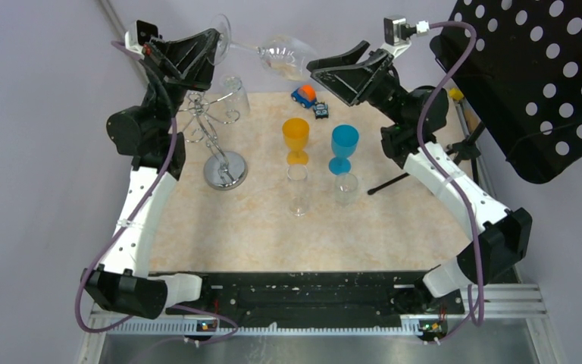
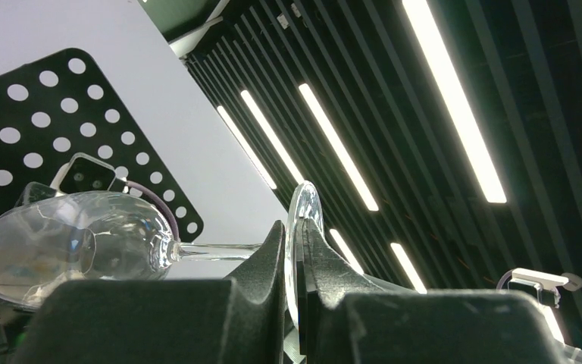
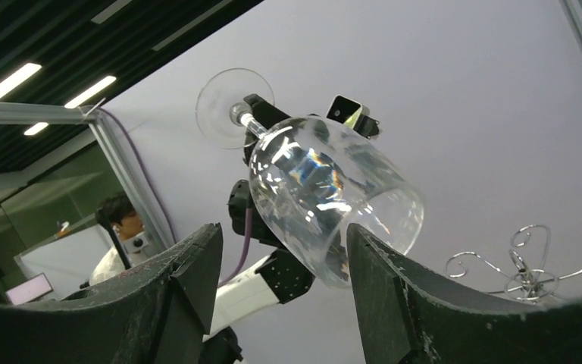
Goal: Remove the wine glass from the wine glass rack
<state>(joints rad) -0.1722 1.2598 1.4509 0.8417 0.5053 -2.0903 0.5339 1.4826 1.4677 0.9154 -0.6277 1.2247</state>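
The clear wine glass (image 1: 284,54) lies sideways in the air above the table's far edge, off the wine glass rack (image 1: 223,171). My left gripper (image 1: 214,49) is shut on its round foot; in the left wrist view the foot disc (image 2: 303,205) is pinched between the fingers (image 2: 294,227), with stem and bowl (image 2: 68,243) pointing left. My right gripper (image 1: 322,64) stands open at the bowl's mouth. In the right wrist view the bowl's rim (image 3: 326,197) dips between the fingers (image 3: 284,231), close against the right one, with a gap to the left one.
A second clear glass (image 1: 233,91) hangs upside down on the rack, whose hook arms (image 3: 527,265) show low right. An orange goblet (image 1: 296,136), a blue goblet (image 1: 344,144), two small clear glasses (image 1: 297,189) and toy cars (image 1: 304,95) stand mid-table. A black perforated panel (image 1: 534,83) juts in at the right.
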